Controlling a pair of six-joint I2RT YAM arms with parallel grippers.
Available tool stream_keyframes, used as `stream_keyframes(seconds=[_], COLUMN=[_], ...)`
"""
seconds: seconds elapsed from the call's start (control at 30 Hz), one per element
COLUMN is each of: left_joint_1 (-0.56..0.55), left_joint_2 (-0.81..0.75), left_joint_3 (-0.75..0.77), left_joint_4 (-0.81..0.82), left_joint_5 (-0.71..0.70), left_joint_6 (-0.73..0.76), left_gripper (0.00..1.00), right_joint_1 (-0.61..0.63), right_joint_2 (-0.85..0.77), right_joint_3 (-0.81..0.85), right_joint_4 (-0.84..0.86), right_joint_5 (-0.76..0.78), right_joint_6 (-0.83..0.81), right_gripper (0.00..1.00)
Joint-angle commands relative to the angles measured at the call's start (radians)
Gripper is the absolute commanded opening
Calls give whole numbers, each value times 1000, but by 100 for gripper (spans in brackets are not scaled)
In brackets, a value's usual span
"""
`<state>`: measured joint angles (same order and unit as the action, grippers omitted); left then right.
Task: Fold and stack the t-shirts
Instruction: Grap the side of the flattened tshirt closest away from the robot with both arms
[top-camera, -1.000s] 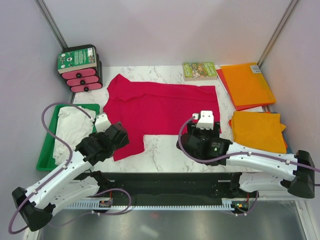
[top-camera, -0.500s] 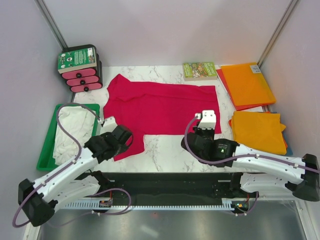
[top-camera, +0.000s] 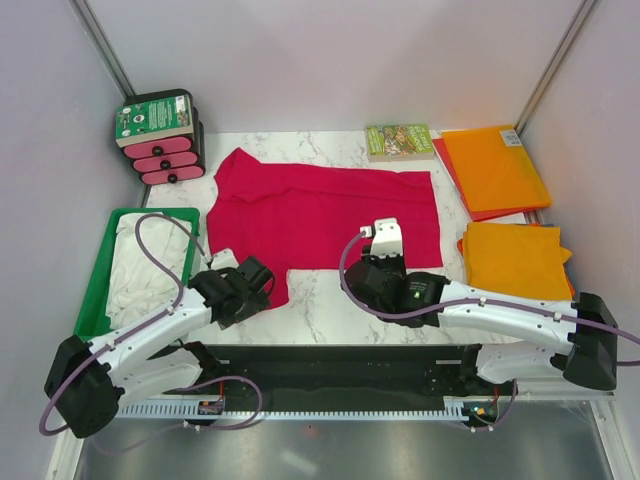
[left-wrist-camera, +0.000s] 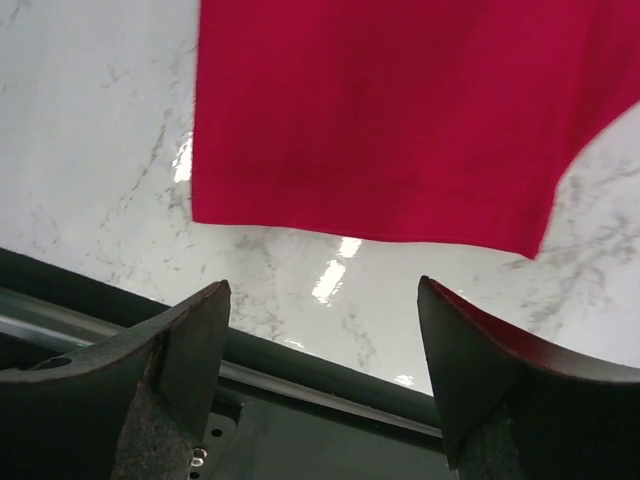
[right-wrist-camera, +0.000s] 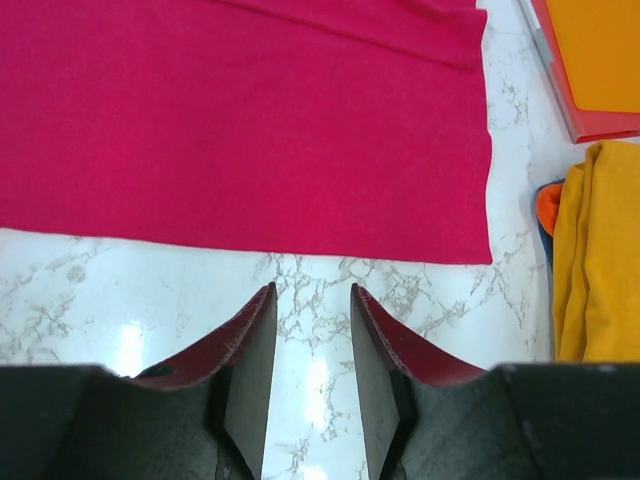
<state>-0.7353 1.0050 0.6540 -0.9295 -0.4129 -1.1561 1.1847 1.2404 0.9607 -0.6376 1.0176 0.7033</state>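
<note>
The crimson t-shirt (top-camera: 330, 205) lay spread flat across the middle of the marble desk (top-camera: 330, 300), with one flap reaching toward the near edge on the left. The left end effector (left-wrist-camera: 320, 300) hung over bare marble just short of that flap's hem, its fingers wide apart and holding nothing. The right end effector (right-wrist-camera: 313, 295) sat near the shirt's front hem with only a narrow gap between its fingers. Marble showed through the gap, and no cloth was gripped.

A white t-shirt (top-camera: 140, 265) lay crumpled in the green tray (top-camera: 95, 300) at the left. A folded orange t-shirt (top-camera: 515, 262) rested at the right edge. Beyond it lay a flat orange piece (top-camera: 495, 165); from these views I could not tell whether it was cloth. A small book (top-camera: 399, 140) sat at the far side.
</note>
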Motion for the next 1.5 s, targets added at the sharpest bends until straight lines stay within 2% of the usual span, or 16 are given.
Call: stream_keyframes(seconds=[0.0,0.13,0.43,0.8,0.83,0.87,1.0,1.07,1.27,1.4,1.47], left_joint_1=[63,160,197,198,198,198,198,200,201,200,198], left_joint_2=[16,87,156,237,251,262,276,277,262,219,163], left_joint_3=[-39,-37,-62,-91,-85,-82,-73,-71,-80,-79,-77], left_joint_4=[1,44,116,184,185,187,185,185,187,184,182], left_joint_5=[-7,20,37,79,77,77,75,77,91,123,129], left_joint_6=[-114,-41,15,45,58,61,72,73,81,133,156], left_gripper=[79,67,53,57,55,47,27,13,2,2,2], right_joint_1=[-2,-2,-2,0,0,-2,0,0,0,-8,-52], right_joint_2=[-36,-53,-47,-32,-35,-39,-58,-64,-67,-79,-97], right_joint_3=[-31,-48,-62,-70,-70,-70,-73,-76,-86,-89,-109], right_joint_4=[24,24,26,29,27,24,18,15,10,-22,-28], right_joint_5=[-20,-25,-30,-37,-39,-37,-30,-28,-30,-5,-28], right_joint_6=[21,30,47,59,59,61,64,67,81,143,169], right_gripper=[44,44,43,43,44,43,44,44,44,41,41])
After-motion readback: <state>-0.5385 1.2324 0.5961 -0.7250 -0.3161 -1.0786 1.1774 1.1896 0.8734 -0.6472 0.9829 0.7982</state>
